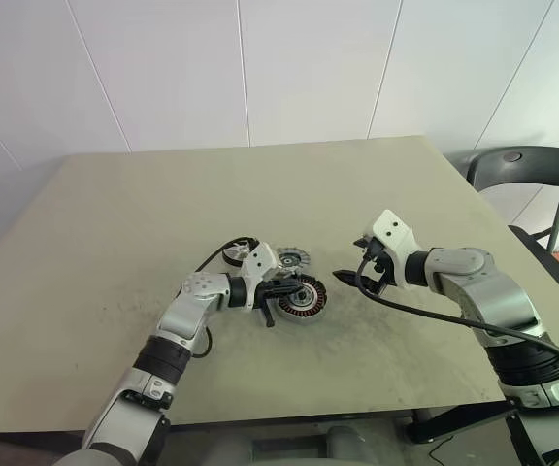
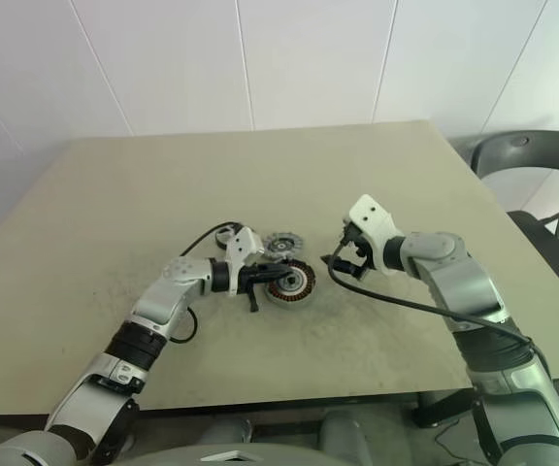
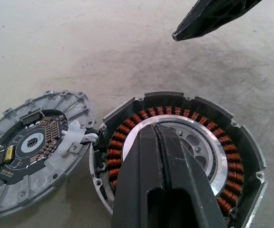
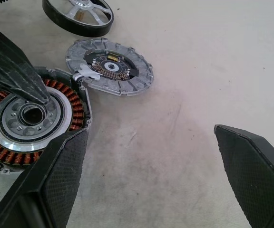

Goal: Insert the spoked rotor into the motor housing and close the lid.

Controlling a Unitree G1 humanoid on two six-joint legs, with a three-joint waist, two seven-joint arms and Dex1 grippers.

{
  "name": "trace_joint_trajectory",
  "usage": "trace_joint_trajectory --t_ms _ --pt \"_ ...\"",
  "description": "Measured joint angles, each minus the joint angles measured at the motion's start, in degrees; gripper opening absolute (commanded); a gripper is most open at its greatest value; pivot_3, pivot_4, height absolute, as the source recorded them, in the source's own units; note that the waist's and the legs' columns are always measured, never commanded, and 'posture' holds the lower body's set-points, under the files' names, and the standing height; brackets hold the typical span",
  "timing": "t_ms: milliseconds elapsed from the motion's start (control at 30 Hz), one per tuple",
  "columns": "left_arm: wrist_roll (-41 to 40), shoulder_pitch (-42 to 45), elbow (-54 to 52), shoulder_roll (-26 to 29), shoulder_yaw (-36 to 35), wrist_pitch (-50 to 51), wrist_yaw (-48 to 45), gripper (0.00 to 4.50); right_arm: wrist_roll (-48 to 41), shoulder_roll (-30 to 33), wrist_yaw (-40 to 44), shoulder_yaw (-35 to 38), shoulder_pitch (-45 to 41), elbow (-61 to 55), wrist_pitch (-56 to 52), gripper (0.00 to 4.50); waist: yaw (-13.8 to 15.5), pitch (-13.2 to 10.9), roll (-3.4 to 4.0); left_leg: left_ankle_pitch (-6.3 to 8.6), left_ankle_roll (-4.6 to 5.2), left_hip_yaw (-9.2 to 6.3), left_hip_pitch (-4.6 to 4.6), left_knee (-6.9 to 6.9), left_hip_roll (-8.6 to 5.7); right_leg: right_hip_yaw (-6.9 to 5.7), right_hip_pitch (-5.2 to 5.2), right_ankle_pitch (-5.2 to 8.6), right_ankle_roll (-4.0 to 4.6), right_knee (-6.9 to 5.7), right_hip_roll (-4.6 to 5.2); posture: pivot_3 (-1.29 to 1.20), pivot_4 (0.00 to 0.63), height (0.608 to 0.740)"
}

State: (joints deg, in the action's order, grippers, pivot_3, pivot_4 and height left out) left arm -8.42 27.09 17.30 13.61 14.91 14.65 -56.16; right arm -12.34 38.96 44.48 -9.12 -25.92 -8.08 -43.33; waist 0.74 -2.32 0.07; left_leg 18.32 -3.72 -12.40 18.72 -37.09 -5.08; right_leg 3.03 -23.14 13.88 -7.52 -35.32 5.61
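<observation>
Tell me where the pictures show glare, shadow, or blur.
Left wrist view: the left pincer, up close, looks soft; the motor housing copper windings are crisp. Right wrist view: the silver hub ring glints; the lid is sharp. Eye views: even light, faint shadows on the table.

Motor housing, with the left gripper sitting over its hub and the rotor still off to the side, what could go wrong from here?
The shut left gripper sits over the hub of the motor housing, so it may block the spoked rotor from going in. The lid lies tethered beside the housing by a white connector; shifting the housing could strain it.
</observation>
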Motion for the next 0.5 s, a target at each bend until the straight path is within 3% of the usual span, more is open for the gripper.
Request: trace_joint_trajectory --t_ms 500 --pt "-1.29 -1.05 -2.34 1.22 0.20 6.16 -0.11 0.02 0.13 -0.20 -0.31 0.00 0.00 0.01 0.10 4.50 0.01 0.02 0.01 0.00 0.00 0.00 -0.08 -0.03 0.00 0.00 0.08 0.00 0.01 -0.03 0.00 0.00 0.000 0.740"
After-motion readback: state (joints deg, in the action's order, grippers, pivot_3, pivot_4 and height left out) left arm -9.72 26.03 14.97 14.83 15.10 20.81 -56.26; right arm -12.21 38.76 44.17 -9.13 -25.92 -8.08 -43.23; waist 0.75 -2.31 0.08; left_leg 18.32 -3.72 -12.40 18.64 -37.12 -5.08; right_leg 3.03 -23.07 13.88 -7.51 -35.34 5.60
